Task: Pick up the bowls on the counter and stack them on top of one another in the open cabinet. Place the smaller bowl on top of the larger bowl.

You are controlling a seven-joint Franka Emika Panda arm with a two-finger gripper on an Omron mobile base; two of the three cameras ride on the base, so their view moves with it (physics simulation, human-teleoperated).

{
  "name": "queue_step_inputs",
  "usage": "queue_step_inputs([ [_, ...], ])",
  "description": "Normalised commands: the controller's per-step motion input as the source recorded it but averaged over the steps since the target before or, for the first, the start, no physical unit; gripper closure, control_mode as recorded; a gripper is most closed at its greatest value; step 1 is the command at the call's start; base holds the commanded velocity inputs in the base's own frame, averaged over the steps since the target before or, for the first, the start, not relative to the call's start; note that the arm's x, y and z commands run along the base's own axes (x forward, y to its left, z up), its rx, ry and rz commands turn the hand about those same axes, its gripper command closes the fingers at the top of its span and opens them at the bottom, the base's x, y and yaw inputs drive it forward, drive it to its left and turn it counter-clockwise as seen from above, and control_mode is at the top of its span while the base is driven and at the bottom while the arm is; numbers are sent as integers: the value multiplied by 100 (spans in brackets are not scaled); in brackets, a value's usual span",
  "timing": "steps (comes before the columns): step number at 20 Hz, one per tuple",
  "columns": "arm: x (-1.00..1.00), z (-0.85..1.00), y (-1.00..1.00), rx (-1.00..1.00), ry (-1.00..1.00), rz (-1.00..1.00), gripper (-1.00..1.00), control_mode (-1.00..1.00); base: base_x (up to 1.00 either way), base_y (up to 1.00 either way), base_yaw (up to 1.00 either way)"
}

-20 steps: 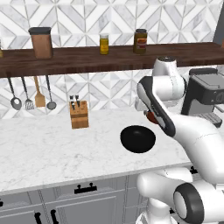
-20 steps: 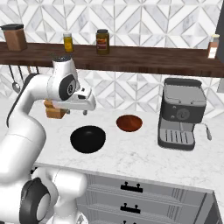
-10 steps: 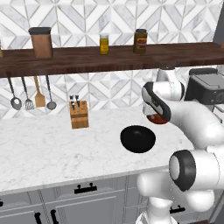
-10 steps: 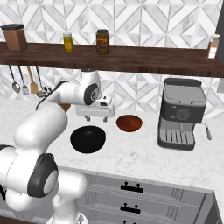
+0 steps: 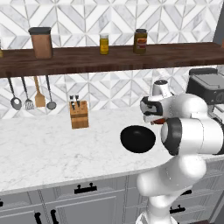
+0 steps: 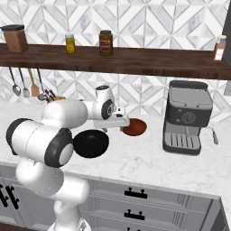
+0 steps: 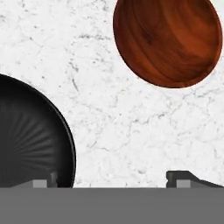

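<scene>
- Overhead, from the hand view, I see the gripper (image 7: 118, 178) with its jaws spread wide and nothing between them; bare marble lies under the gap.
- One fingertip sits over the rim of the larger bowl (image 7: 30, 135) at about 8 o'clock in that view, the other over open marble at 4 o'clock.
- Between the two bowls I have a clear strip of the counter (image 7: 109, 109); they lie near each other but apart.
- In the hand view, the smaller bowl (image 7: 168, 41) sits at 1 o'clock, its rim cut by the top edge of the picture.
- From the right base view, the smaller bowl (image 6: 135, 127) lies at 2 o'clock from the larger bowl (image 6: 91, 143), with the gripper (image 6: 118, 124) low above the counter, just beside the red-brown one.
- To the right, the coffee machine (image 6: 186, 117) stands well apart from the smaller bowl, with free marble between.
- From the left base view, the larger bowl (image 5: 138, 138) rests about midway between the counter's front and back edges; the knife block (image 5: 79, 114) is well apart at 10 o'clock from it.
- I see the larger bowl as glossy black, wide and round, with fine ridges fanning out inside.
- I see the smaller bowl as dark red-brown with a wood-like grain, round and shallow.
- I see the counter (image 5: 48, 148) as white marble with grey veins, over grey drawers with black handles.
- Behind it I see a patterned tile wall, a dark wooden shelf (image 5: 109, 59) carrying jars, and utensils (image 5: 33, 94) hanging beneath.
</scene>
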Motion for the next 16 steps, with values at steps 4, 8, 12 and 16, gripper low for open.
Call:
queue_step_inputs([
  [4, 58, -32, -16, 1, 0, 0, -100, -100, 0, 0, 0],
  [8, 57, -45, -13, 0, 0, 3, -100, -100, 0, 0, 0],
  [12, 65, -45, -18, 0, 0, 5, -100, -100, 0, 0, 0],
  [16, 43, -35, -19, 0, -1, 9, -100, -100, 0, 0, 0],
])
